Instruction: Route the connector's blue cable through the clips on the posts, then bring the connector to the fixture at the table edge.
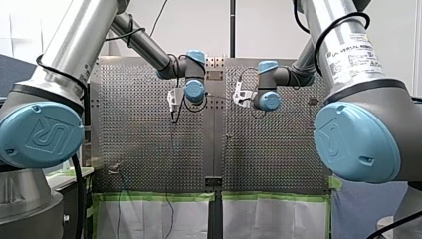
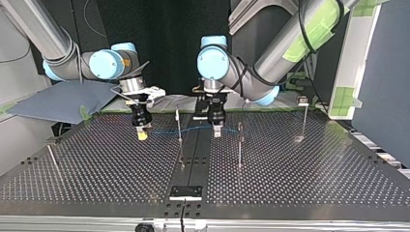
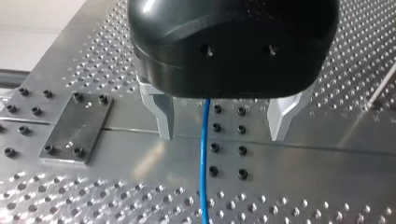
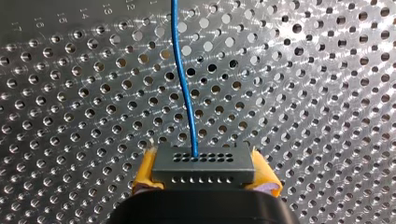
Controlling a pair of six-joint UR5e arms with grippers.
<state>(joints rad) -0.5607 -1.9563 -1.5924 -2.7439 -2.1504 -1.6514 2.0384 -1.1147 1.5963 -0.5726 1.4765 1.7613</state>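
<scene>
In the right wrist view a dark grey connector with rows of small holes sits between yellow pads; my right gripper is shut on it. The blue cable leaves the connector's face and runs ahead over the perforated table. In the top view my right gripper hangs just above the table at the left, and the cable stretches across to my left gripper. My left gripper is open, its metal fingers standing apart with the cable passing loosely between them.
Thin posts stand on the table: one between the grippers, one nearer the front, one at the top view's right, one leaning at its left. A fixture sits at the near edge. A bolted plate lies beside my left gripper.
</scene>
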